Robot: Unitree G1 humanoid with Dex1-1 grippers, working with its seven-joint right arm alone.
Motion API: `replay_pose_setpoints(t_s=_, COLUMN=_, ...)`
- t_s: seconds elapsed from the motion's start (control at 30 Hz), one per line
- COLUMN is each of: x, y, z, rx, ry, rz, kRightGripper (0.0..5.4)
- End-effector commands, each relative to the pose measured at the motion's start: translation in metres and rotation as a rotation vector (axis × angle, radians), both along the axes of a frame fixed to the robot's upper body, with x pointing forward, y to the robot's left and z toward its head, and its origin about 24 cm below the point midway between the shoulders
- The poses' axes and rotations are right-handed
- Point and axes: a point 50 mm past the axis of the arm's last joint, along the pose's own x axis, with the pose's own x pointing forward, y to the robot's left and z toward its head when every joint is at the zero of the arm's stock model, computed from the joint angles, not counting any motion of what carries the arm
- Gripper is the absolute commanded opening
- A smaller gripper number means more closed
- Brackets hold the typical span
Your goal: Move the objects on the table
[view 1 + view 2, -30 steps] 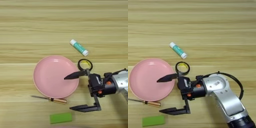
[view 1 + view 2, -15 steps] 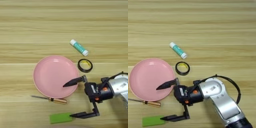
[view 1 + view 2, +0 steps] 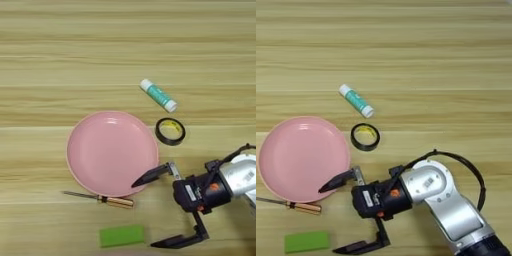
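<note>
Screwdriver [image 3: 100, 198] lay just off the pink plate [image 3: 112, 152]'s near rim, tip pointing left. Green block [image 3: 121, 235] sat flat near the table [image 3: 60, 60]'s front edge. My claw [image 3: 150, 212] hung wide open just right of the block, holding nothing; probably lined up to close on the screwdriver's handle. Tape ring [image 3: 170, 131] and glue stick [image 3: 158, 95] rested further back, apart from the plate.

Right arm [image 3: 446, 200] reaches left low (jaws spread wide, empty).
</note>
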Motion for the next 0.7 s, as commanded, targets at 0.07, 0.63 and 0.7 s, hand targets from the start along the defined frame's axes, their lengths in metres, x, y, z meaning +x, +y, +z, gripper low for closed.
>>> replay_pose_setpoints(t_s=0.07, x=0.0079, y=-0.0032, z=0.0136, rx=-0.007, ry=-0.106, rz=0.016, kRightGripper=5.37)
replay_pose_setpoints(t_s=0.63, x=0.0103, y=0.0044, z=0.0062, rx=-0.034, ry=-0.058, rz=0.104, kRightGripper=5.37)
replay_pose_setpoints(t_s=0.7, x=0.0111, y=0.0053, z=0.0055, rx=-0.038, ry=-0.054, rz=0.112, kRightGripper=5.37)
